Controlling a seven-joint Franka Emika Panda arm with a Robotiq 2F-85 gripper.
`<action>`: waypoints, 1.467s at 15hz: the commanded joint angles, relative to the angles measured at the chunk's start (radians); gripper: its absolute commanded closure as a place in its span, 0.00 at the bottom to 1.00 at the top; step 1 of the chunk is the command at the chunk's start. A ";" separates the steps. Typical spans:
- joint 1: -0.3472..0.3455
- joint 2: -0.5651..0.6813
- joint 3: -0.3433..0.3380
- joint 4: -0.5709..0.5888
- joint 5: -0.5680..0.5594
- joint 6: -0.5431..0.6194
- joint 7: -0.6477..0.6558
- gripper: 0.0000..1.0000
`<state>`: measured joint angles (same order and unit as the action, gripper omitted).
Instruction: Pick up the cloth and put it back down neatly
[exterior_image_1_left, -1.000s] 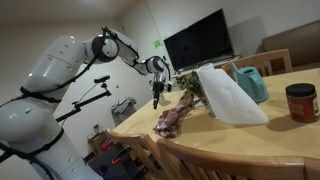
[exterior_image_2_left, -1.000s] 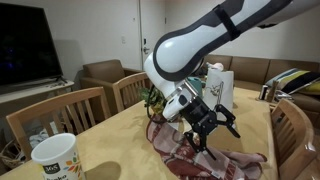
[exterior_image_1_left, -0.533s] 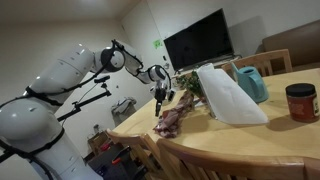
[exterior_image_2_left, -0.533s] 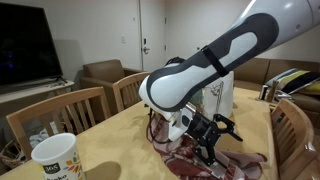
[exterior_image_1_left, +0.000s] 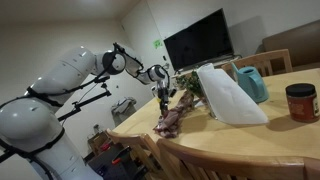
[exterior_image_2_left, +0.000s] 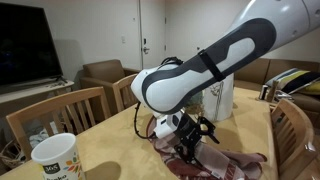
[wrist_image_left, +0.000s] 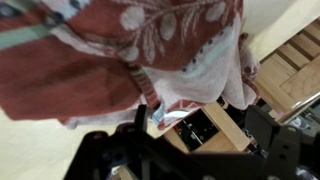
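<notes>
Lower than a second ago, the gripper (exterior_image_2_left: 188, 143) now hangs close over the cloth (exterior_image_2_left: 228, 165), jaws spread wide, gripping nothing. Wrinkled maroon fabric with pale leafy patches lies crumpled near the edge of the smooth light wooden table (exterior_image_2_left: 100, 150), beside a stiff white sheet (exterior_image_1_left: 228, 95). A dark television (exterior_image_1_left: 198, 40) stands behind.
</notes>
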<state>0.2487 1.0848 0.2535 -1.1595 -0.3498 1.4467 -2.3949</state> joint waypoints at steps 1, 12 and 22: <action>-0.004 -0.031 0.008 -0.025 -0.020 0.107 -0.018 0.00; 0.087 -0.024 -0.051 -0.035 -0.065 -0.023 -0.086 0.00; 0.057 -0.060 -0.039 -0.145 -0.145 0.138 -0.036 0.00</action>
<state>0.3362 1.0790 0.2081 -1.2181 -0.4877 1.4812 -2.4478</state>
